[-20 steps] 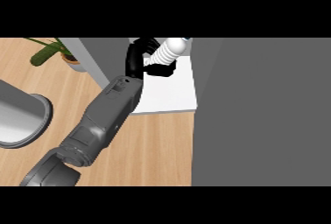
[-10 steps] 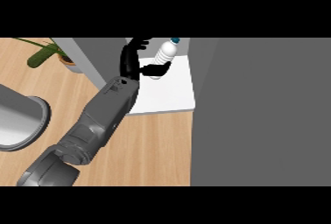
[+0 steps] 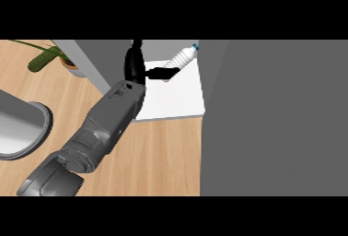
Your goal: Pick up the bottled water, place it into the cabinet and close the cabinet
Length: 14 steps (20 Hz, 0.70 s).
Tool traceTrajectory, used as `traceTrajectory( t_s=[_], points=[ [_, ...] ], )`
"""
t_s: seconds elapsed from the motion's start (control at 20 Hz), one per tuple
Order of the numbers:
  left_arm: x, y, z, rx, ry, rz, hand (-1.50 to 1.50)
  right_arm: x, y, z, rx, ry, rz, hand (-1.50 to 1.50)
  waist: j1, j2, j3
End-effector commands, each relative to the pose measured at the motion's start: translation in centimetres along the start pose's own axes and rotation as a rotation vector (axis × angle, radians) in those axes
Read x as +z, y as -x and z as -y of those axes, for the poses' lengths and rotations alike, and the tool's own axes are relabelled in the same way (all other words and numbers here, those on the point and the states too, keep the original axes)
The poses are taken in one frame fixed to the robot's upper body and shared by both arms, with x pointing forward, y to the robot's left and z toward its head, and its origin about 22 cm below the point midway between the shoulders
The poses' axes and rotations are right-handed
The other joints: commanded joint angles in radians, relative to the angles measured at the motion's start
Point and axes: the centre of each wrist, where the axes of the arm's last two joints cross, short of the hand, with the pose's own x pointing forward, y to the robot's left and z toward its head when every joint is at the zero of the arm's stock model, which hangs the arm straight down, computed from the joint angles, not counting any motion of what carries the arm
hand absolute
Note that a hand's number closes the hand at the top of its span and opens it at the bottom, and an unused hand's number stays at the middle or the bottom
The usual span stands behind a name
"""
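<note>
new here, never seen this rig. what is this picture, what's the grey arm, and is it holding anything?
It is one camera, placed at the robot's head and looking steeply down at a wooden floor. The robot is a humanoid. The grey forearm coming up from the lower left ends in a black hand, which I take to be its left hand; the right hand is not in view.

The white surface is the floor of an open cabinet, and the big grey panel on the right appears to belong to it. The bottled water sits tilted in there, blue cap up and to the right.

The hand's fingers are straight, not wrapped round the bottle. Only the thumb reaches its lower end.

On the wooden floor are a potted plant and a round grey object, cut off at the left.
</note>
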Motion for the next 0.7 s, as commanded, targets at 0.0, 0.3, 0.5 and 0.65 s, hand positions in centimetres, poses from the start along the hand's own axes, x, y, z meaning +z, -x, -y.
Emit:
traceTrajectory(
  t_s=[0.0,0.3,0.5,0.65],
  points=[
    [-0.1,3.4,-2.8,-0.039,-0.014,-0.002,-1.50,0.6,-0.3,-0.8,-0.008,-0.003,-0.006,-1.50,0.003,0.007,-0.006],
    [-0.6,1.8,-2.3,0.157,0.064,0.091,-1.50,0.6,-0.6,-0.5,-0.002,0.021,0.007,-1.50,0.026,-0.002,-0.006],
    [-0.6,2.2,-2.8,0.315,0.076,0.139,-1.50,0.6,0.7,-0.2,0.011,0.025,0.020,-1.50,0.041,-0.008,-0.005],
    [0.5,3.4,-2.6,0.369,0.117,0.183,-1.50,0.5,-0.6,0.1,0.021,0.021,0.006,-1.50,0.058,-0.014,-0.005]
  ],
)
